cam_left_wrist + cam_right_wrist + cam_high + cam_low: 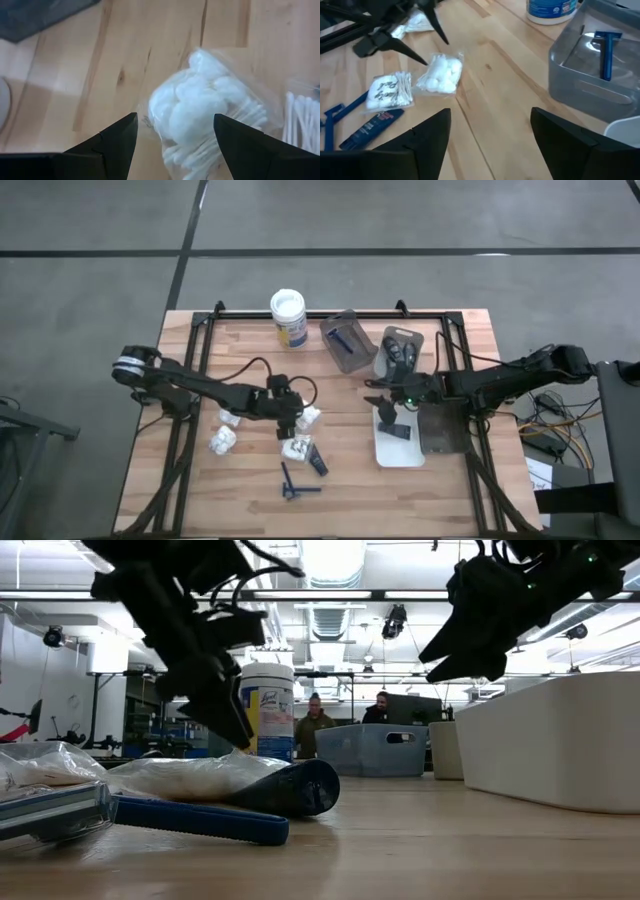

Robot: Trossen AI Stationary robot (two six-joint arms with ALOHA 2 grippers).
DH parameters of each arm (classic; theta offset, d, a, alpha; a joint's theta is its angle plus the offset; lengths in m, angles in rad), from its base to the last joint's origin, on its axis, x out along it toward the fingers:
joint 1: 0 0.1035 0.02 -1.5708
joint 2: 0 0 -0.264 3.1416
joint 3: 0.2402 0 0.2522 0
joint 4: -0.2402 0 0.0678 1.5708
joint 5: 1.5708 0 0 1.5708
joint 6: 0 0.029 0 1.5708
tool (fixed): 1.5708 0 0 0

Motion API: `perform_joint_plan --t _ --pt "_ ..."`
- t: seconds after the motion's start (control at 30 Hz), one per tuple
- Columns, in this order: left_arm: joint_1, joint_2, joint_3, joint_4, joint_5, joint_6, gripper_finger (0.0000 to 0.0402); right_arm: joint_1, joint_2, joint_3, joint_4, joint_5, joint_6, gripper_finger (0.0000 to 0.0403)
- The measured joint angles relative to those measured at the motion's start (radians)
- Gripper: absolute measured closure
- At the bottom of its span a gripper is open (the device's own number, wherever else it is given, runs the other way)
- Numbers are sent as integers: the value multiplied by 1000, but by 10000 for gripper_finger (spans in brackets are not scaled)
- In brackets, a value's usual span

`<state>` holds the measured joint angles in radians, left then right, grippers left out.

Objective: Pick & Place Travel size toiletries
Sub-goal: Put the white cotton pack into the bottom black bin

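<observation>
My left gripper [175, 131] is open and points down over a white lumpy packet of cotton [200, 112]; its fingers stand on either side of it, and I cannot tell whether they touch it. That packet [440, 75] lies flat on the wood beside a packet of swabs [390, 91]. Two more white packets [222, 440] lie toward the left. A black tube [317, 461] and a blue razor [296, 485] lie near the near edge. My right gripper [490, 127] is open and holds nothing; it hovers by the white tray [410, 458].
A white-lidded tub [288, 315] stands at the far edge. Next to it a grey tray [352, 360] holds a blue razor [606, 47], and another tray [384, 365] holds dark items. A dark tray [443, 430] sits beside the white one. People show in the room behind.
</observation>
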<state>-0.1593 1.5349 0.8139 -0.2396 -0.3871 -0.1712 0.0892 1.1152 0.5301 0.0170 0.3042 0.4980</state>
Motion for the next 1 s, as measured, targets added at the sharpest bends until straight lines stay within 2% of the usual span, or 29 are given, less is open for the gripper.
perform_joint_plan --t 0.13,0.23,0.4,0.63,0.83,1.0 --pt "0 1 -48 83 -2 -19 136 0 0 0 -2 -16 16 122" --pt "1 1 -101 217 -5 -17 138 1 0 0 -2 -30 20 115" --pt "2 1 -181 389 0 -29 164 0 0 6 1 -45 20 107" --pt "9 1 -225 405 1 -170 223 0 -1 16 9 -44 19 97" --pt "8 1 -241 407 1 -198 262 0 -1 16 41 -44 19 94" --pt "8 1 -244 421 0 -213 303 0 -1 16 99 -43 18 107"
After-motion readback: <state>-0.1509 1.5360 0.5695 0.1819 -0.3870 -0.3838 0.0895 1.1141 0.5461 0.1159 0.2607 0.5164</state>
